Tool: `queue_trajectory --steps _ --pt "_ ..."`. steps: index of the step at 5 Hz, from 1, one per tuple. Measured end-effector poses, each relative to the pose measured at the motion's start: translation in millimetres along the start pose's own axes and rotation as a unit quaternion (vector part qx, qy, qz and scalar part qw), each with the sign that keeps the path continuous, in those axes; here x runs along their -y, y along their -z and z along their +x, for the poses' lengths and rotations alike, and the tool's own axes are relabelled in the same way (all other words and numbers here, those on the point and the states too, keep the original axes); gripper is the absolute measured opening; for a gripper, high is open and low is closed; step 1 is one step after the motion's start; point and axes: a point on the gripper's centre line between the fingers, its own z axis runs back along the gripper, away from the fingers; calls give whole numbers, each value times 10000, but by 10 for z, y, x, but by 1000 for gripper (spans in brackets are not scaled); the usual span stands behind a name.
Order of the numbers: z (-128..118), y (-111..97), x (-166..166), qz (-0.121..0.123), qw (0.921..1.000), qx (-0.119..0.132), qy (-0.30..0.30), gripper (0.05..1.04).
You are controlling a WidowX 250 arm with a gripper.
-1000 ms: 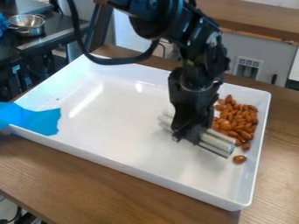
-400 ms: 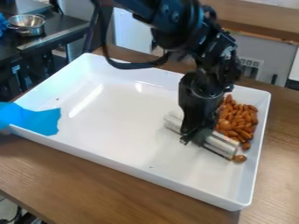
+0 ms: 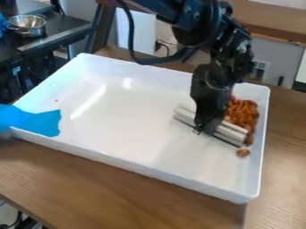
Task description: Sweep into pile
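Now the gripper (image 3: 202, 129), clenched on a silvery bar (image 3: 232, 132), edges right, so the almonds (image 3: 243, 114) bunch tighter in the tray (image 3: 257, 154) (one stray almond (image 3: 243, 152) sits apart).

Tray (image 3: 155, 172): plain white, glossy, pale glare streaks. Almonds (image 3: 242, 115) in tray: orange-brown. Metal bar (image 3: 230, 133) in tray: silver, light and dark bands lengthwise. Gripper (image 3: 206, 127) over tray: black. Tape (image 3: 36, 122) at tray's left corner: solid bright blue. Tabletop (image 3: 113, 190) under tray: mid-brown, wood-grain pattern. Pot (image 3: 27, 26) behind tray: silver.
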Motion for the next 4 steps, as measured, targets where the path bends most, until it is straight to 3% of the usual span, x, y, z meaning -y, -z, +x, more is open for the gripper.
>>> queue_trajectory --steps 1,2,3,4 --pt "75 25 79 2 9999 43 -133 379" --pt "65 -102 -37 105 9994 -242 -207 379" --pt "72 -400 -174 -22 9989 -434 -182 379" --pt "13 -446 -338 21 9988 -490 -17 379"
